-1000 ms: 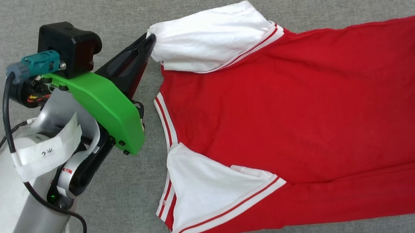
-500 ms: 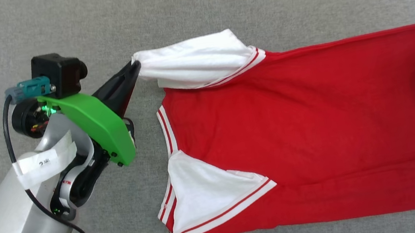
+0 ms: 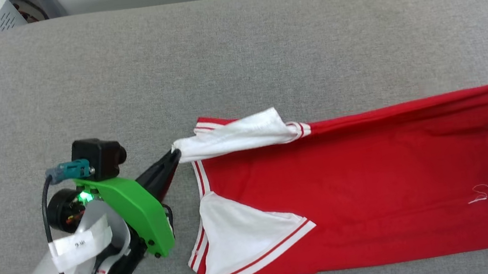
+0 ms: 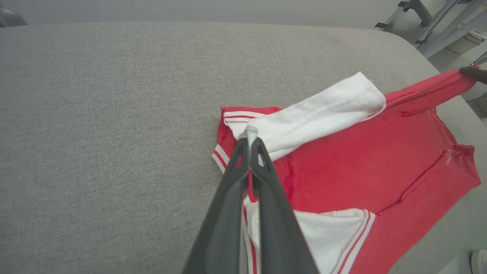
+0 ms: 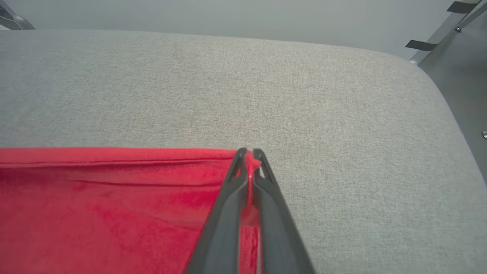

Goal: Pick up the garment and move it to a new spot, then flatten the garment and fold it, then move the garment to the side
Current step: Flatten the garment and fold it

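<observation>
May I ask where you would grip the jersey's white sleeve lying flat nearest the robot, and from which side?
Probably by its plain white end, coming in low from the robot's side. On that sleeve the open end faces the other way and lies on top of the red jersey, so it could be pinched alone.

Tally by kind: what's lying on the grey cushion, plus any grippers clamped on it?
garment: 1
grippers shut on it: 2, left gripper and right gripper
total: 3
</observation>
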{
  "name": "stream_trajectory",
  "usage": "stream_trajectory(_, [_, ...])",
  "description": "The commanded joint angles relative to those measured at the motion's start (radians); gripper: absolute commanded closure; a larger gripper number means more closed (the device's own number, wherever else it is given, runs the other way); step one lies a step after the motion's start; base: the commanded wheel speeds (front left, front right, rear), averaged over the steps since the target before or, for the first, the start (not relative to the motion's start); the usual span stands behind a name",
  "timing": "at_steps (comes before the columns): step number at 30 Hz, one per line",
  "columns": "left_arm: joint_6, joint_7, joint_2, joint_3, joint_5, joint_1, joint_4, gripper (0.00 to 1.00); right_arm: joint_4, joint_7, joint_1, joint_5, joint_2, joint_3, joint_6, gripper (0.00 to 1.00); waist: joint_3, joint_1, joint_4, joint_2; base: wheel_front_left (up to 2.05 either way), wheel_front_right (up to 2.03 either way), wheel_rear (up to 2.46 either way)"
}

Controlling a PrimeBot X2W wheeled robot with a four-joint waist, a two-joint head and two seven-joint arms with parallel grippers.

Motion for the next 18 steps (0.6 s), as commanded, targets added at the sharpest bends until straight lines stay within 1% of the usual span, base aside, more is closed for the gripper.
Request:
stream_trajectory(1, [0.012, -0.009, 0.008, -0.003, -0.011, 0.036, -0.007, 1.00, -0.015, -0.009, 0.036, 0.029, -0.006, 0.007, -0.001, 1.00, -0.032, 0.0001, -0.001, 0.0101, 0.00, 0.00, 0.00])
stream_trajectory(7, [0.027, -0.007, 0.021, -0.025, -0.036, 0.143, -0.028, 1.00, -0.056, -0.013, 0.162, 0.109, -0.039, 0.035, -0.001, 1.00, -0.063, 0.0001, 0.007, 0.0101, 0.00, 0.00, 0.00])
stream_trajectory(11, [0.035, -0.005, 0.036, -0.041, -0.040, 0.204, -0.026, 1.00, -0.060, -0.005, 0.227, 0.133, -0.065, 0.062, -0.001, 1.00, -0.077, 0.0001, 0.008, 0.0101, 0.00, 0.00, 0.00])
stream_trajectory(15, [0.033, 0.008, 0.043, -0.064, -0.048, 0.245, -0.015, 1.00, -0.056, 0.011, 0.265, 0.156, -0.089, 0.095, -0.001, 1.00, -0.085, 0.0001, 0.009, 0.0101, 0.00, 0.00, 0.00])
stream_trajectory(18, [0.027, 0.012, 0.035, -0.087, -0.045, 0.262, 0.003, 1.00, -0.052, 0.015, 0.275, 0.166, -0.104, 0.119, -0.001, 1.00, -0.089, 0.0001, 0.008, 0.0101, 0.00, 0.00, 0.00])
